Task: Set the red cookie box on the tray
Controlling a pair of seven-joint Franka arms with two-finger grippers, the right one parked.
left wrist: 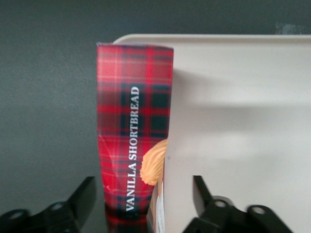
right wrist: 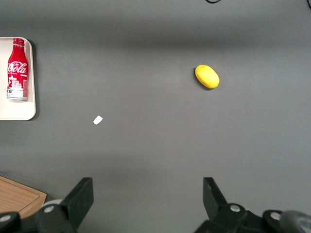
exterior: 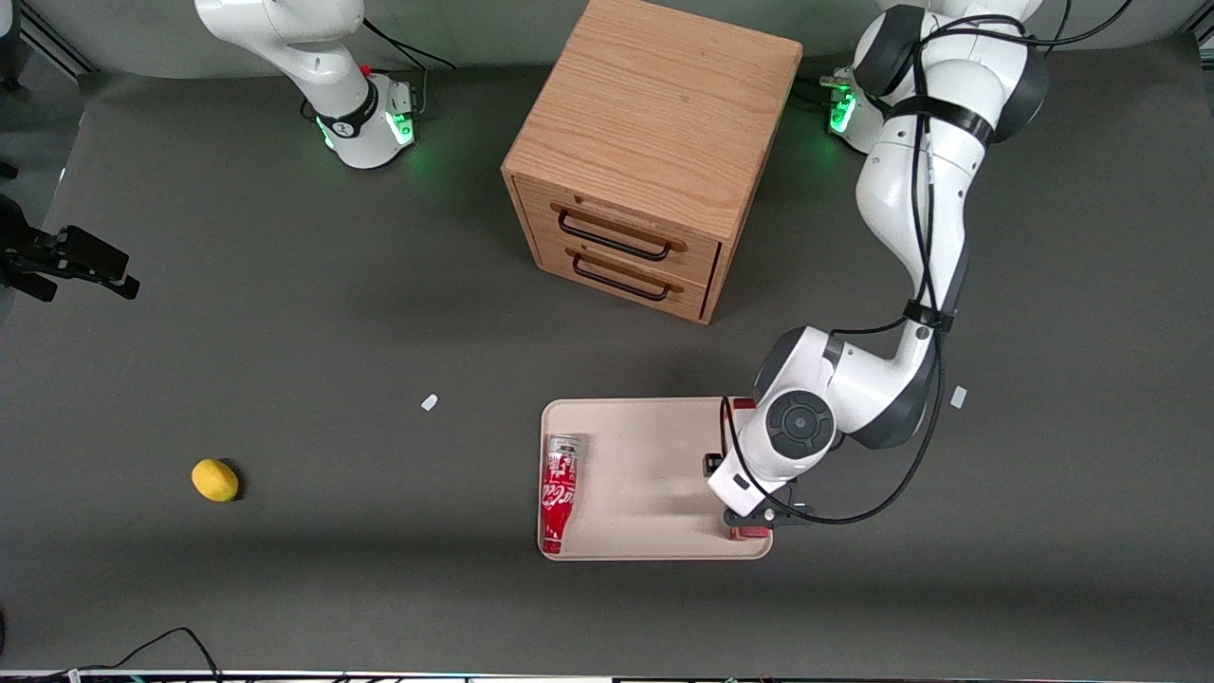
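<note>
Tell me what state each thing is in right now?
Red cookie box: lying along the tray's edge, between open fingers.
Gripper: open, over the box.
Tray: flat on the table.
Coca-Cola bottle: lying on the tray.
Cabinet drawers: both closed.
Lemon: on the table.

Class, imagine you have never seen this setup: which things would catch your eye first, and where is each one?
The wooden drawer cabinet stands out first, farther from the front camera than the tray. On the tray, the Coca-Cola bottle lies along the edge toward the parked arm's end, while the tartan red cookie box sits along the edge toward the working arm's, with the open gripper straddling it. A yellow lemon lies alone toward the parked arm's end.
</note>
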